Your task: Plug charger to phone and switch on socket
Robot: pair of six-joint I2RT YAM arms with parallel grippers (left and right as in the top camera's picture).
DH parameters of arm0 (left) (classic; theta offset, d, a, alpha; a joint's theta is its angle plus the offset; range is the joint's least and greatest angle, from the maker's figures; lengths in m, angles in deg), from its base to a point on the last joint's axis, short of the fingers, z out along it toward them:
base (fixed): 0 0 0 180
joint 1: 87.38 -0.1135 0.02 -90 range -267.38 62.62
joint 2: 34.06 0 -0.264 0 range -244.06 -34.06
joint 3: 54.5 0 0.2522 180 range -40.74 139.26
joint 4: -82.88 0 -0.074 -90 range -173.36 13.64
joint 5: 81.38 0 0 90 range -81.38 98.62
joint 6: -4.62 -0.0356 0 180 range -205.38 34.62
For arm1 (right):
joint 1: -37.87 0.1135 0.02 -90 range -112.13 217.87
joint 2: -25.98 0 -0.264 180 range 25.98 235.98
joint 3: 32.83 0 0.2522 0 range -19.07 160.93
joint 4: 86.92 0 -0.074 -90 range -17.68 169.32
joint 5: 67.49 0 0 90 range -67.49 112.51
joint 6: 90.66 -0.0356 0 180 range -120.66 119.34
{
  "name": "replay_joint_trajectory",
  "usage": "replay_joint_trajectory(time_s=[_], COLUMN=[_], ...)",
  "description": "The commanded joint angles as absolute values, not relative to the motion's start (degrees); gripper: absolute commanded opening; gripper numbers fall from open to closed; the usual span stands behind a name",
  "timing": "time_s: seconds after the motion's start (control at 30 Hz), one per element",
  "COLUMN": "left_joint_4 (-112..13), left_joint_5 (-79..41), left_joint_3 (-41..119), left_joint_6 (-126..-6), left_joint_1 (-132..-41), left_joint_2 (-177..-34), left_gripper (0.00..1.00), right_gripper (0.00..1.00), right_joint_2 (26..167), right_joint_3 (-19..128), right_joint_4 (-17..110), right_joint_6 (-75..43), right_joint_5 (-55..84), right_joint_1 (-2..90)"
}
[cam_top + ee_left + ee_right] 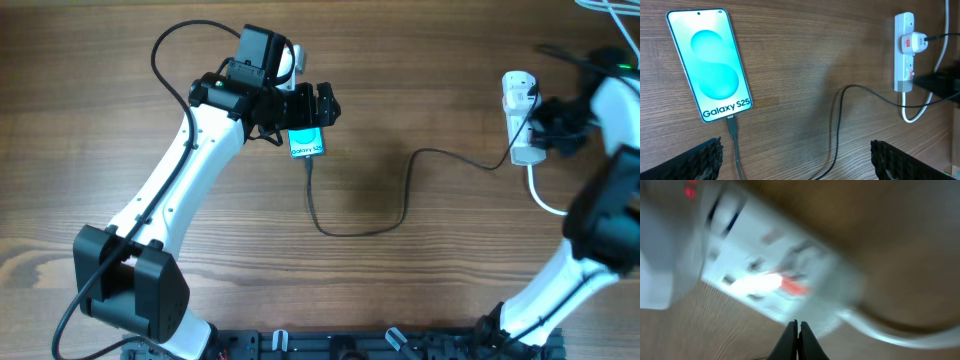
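The charger (837, 125) is plugged into the phone (710, 65) at its six o'clock end. Left gripper (795, 150) gapes wide; right gripper (798, 330), pinched closed, faces the socket (904, 75).

Charger (407, 190) running to phone (307, 143), right claw (540, 125) at socket (515, 90)

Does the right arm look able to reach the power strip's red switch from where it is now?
Probably yes: the shut right hand sits right at the power strip, by its red switch, with nothing between them, though the view is blurred.
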State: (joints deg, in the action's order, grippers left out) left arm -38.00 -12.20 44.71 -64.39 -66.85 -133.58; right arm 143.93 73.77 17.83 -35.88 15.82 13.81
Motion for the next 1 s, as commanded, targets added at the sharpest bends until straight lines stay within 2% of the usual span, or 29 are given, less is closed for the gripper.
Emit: replay_joint_trajectory(time_s=[0.0, 0.2, 0.43, 0.6, 0.73, 0.97], left_joint_4=[-37.4, -34.7, -25.3, -22.9, -25.8, -32.7], left_joint_5=[-11.7, -11.7, -11.7, -11.6, -11.7, -13.3], left_joint_3=[44.9, 44.9, 44.8, 42.2, 35.7, 21.8], left_joint_6=[-66.1, -68.7, -74.2, -76.2, -76.2, -75.9], left_joint_1=[-66.8, -68.0, -71.6, -72.5, -73.4, -79.1], left_joint_2=[-131.2, -126.3, -119.9, -115.8, -110.3, -97.9], left_gripper=[1.00, 1.00, 1.00, 1.00, 1.00, 1.00], right_gripper=[0.04, 0.04, 0.04, 0.04, 0.04, 0.04], right_joint_2=[129.4, 109.1, 94.9, 90.9, 90.7, 92.5], right_joint_3=[73.7, 73.7, 73.7, 73.7, 73.6, 70.7], right_joint_4=[16.1, 15.3, 12.4, 8.1, 2.5, 0.0], right_joint_6=[-38.7, -33.0, -24.8, -19.7, -18.1, -17.3], right_joint_5=[23.8, 21.8, 13.6, 8.5, 8.5, 8.5], right_joint_1=[8.4, 9.4, 15.6, 20.6, 23.8, 29.6])
